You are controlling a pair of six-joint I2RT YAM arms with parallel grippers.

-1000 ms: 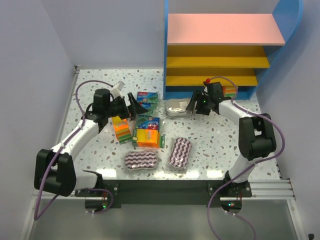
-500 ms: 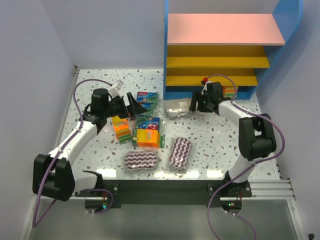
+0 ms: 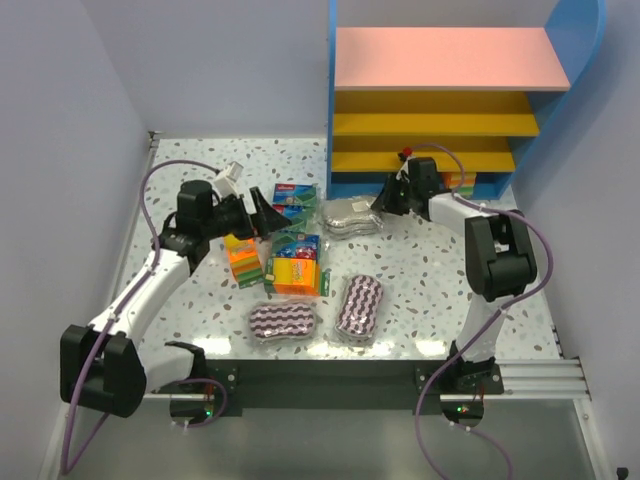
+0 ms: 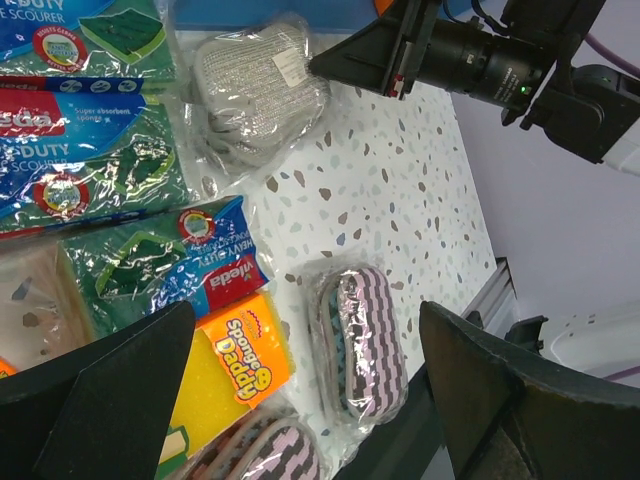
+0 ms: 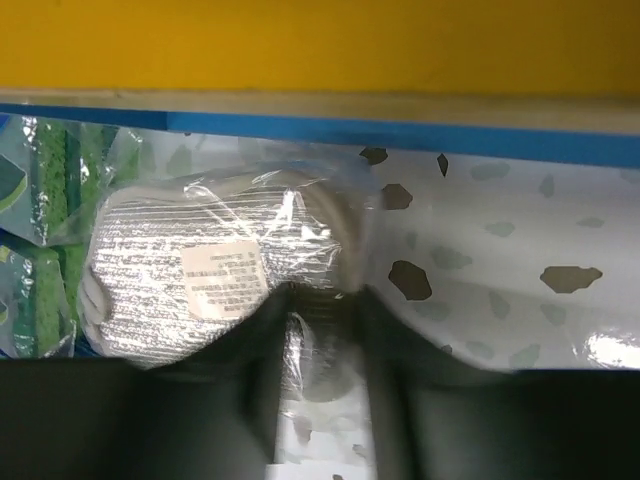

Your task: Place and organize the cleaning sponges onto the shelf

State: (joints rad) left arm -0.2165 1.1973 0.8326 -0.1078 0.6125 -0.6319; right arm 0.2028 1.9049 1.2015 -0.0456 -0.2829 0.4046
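Speckled tabletop [image 3: 420,270], silvery scourer pack [image 3: 347,216] long axis left-right, right fingers [image 5: 215,385] seemingly pinching its edge, left fingers [image 4: 110,400] wide.

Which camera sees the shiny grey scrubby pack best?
Left wrist view: the whole silvery-grey wrapped scourer pack shows, sharp. Right wrist view is close, but blurry dark fingers cover its near edge. Top view shows it small.

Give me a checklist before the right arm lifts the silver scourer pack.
1. Is the right claw at the wrapper edge of the scourer pack: ok.
2. Is its grip fully closed on the wrapper: not yet, still closing.
3. Is the left claw open and empty: ok.
4. Is the left claw apart from the scourer pack: ok.
5. Does the open front of the shelf face the pack: ok.
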